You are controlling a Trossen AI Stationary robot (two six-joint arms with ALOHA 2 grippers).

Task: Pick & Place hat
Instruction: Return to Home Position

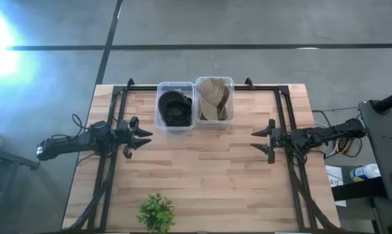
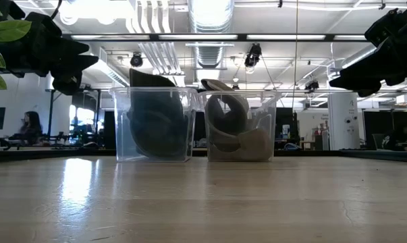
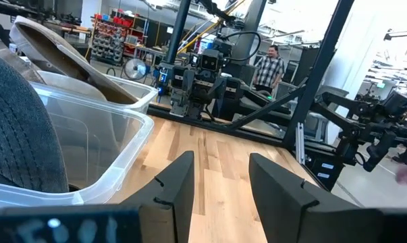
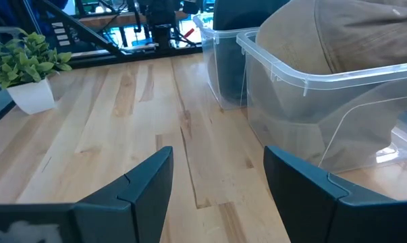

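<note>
A small green potted plant stands at the near edge of the light wooden table. Midway back, the left hand at the left edge and the right hand at the right edge are both released and empty. At the far edge, the black cap lies in the left clear plastic bin and the brown cap in the right clear plastic bin. Packing looks finished. What remains is parking both arms, clear of the bins.

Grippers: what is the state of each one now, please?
Left gripper: jaws open, holding nothing.
Right gripper: jaws open, holding nothing.
</note>
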